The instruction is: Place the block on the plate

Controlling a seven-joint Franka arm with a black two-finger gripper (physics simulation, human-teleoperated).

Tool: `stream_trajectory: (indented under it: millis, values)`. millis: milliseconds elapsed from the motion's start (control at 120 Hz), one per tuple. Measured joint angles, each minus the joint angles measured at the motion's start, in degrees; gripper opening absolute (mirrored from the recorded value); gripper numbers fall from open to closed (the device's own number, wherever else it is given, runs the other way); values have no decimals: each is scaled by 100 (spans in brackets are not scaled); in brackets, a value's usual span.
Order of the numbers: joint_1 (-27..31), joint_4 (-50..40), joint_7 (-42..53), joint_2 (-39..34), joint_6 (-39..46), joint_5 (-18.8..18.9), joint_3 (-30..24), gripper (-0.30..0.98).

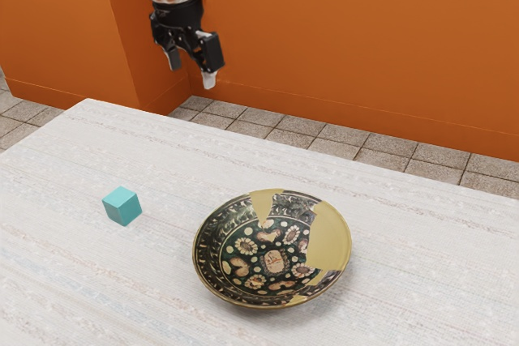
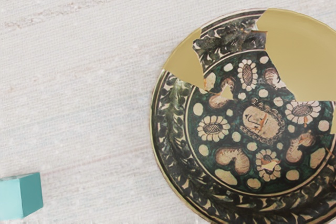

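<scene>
High above the table's far side, my gripper (image 1: 191, 77) stands open in the exterior view, its two fingers apart with nothing between them. The teal block (image 1: 122, 206) rests on the table toward the exterior view's left, well below the gripper. A dark patterned plate (image 1: 273, 252) with yellowish patches lies on the table beside the block, the two apart. In the wrist view the block (image 2: 21, 196) is partly cut off at the picture's edge, and the plate (image 2: 247, 119) lies a short gap away from it.
The pale, wood-grained table (image 1: 73, 273) carries both things. Behind its far edge are a tiled floor (image 1: 324, 134) and an orange wall (image 1: 365, 38), with a wall corner near the arm.
</scene>
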Motion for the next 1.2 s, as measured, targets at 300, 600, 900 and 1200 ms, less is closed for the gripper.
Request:
stream_trajectory:
  millis: [300, 600, 900, 1200]
  values:
    - [-8, -1529, 62, -184, 417, -71, 536, 69]
    - [1340, -2680, 298, 505, 1851, -258, 526, 69]
    - [2268, -2797, 1277, 1343, 3280, -513, 528, 69]
    - [2491, -2962, 2484, 1750, 4173, -1059, 564, 69]
